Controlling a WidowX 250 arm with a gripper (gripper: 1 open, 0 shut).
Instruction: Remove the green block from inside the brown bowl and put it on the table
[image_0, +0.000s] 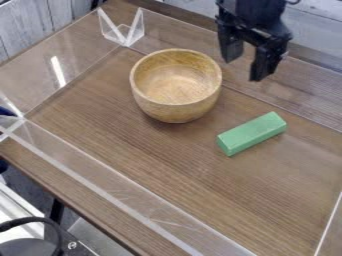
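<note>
Clearly, the green block (251, 134) is lying flat on the brown wood-grain table (160, 180), out of the brown bowl (177, 86), and is sitting near the table's right edge. Its long side is running diagonally, one end pointing toward the far right corner and the other toward the near left corner. The bowl is standing upright between the block and the table's left edge, nearer the far edge than the near one, its pale inside showing only bare wood. The block and the bowl are standing apart, with bare tabletop between them. The dark gripper (254, 52) is hovering by the far edge, beyond the block and just to the right of the bowl in the view; its jaws are standing wide, holding nothing. Clear acrylic walls (114, 205) are running along the table's edges, and a small clear pointed piece (122, 27) is showing near the far left corner.
</note>
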